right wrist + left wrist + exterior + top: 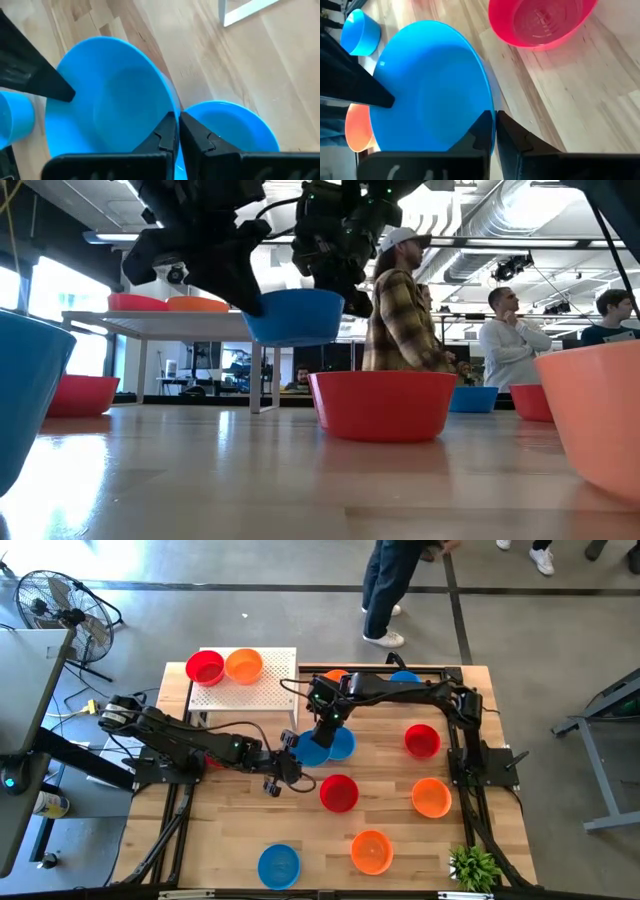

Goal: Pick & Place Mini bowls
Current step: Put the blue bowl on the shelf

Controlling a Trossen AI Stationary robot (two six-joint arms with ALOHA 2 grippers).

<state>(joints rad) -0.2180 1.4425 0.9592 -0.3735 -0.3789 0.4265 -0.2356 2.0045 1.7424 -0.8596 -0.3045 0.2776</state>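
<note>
Both arms reach to the middle of the bench. The left claw and the right claw each pinch the rim of one blue mini bowl, which hangs in the air above the wood. Just beside it on the right, a second blue bowl lies on the bench, and a red bowl is nearer.

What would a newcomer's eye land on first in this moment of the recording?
Both end effectors grip one blue bowl at once, held clear above the middle of the table: the left end effector pinches one side of its rim and the right end effector the other. A second blue bowl sits on the wood just beside it. A red bowl and an orange bowl already rest on the white perforated board at the far left.
</note>
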